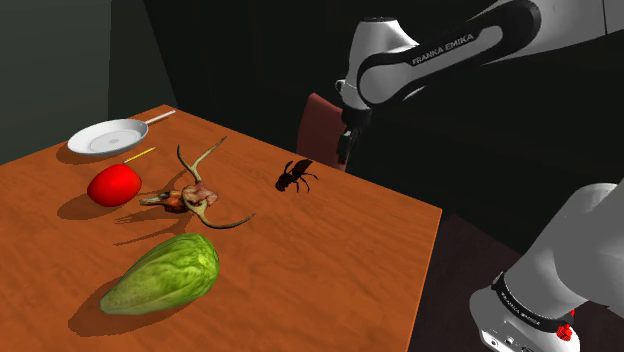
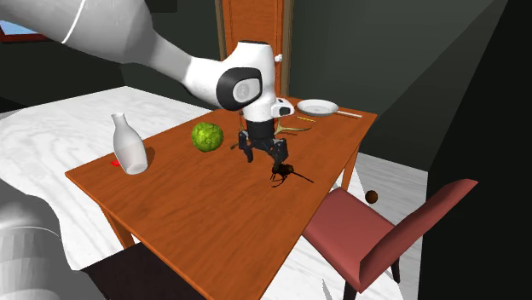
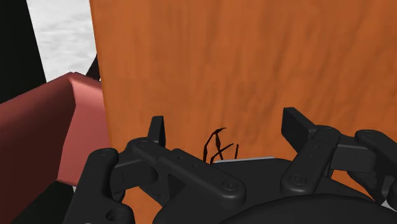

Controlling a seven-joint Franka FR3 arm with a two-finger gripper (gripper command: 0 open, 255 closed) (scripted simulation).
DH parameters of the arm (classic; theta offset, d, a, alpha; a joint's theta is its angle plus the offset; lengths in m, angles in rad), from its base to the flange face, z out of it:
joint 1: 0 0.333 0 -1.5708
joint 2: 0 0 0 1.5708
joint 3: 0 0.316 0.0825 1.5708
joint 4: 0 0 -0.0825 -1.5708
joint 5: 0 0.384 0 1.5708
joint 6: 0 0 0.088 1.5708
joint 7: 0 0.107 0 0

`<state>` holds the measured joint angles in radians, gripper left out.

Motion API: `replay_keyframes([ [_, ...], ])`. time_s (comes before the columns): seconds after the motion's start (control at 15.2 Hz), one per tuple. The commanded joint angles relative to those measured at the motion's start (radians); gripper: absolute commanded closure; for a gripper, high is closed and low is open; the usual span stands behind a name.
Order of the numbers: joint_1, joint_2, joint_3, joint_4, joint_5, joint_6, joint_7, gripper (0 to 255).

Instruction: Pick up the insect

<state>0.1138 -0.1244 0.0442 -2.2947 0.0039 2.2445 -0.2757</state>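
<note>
A small black insect (image 1: 296, 176) stands on the orange-brown wooden table (image 1: 330, 260), near the edge beside the chair. In the second exterior view my black gripper (image 2: 263, 157) hangs just above the table, close over the insect (image 2: 282, 175) and a little toward the green vegetable. Its fingers are open with nothing between them. In the wrist view only the insect's thin legs (image 3: 217, 146) rise above the hand's body, between the two spread fingertips (image 3: 157, 129).
A red round fruit (image 1: 113, 185), a green leafy vegetable (image 1: 165, 272), an antlered skull (image 1: 190, 196), a white pan (image 1: 108, 136) and a white bottle (image 2: 128, 145) share the table. A red chair (image 2: 392, 239) stands at the insect's edge.
</note>
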Motion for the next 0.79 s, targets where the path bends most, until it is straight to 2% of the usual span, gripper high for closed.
replay_keyframes([
  [0.0, 0.006, 0.084, 0.005, 0.038, -0.003, 0.053, -0.018, 0],
  [0.46, 0.028, 0.333, 0.027, 0.183, -0.021, 0.174, -0.068, 0],
  [0.73, 0.029, 0.368, 0.026, 0.170, -0.025, 0.222, -0.065, 0],
])
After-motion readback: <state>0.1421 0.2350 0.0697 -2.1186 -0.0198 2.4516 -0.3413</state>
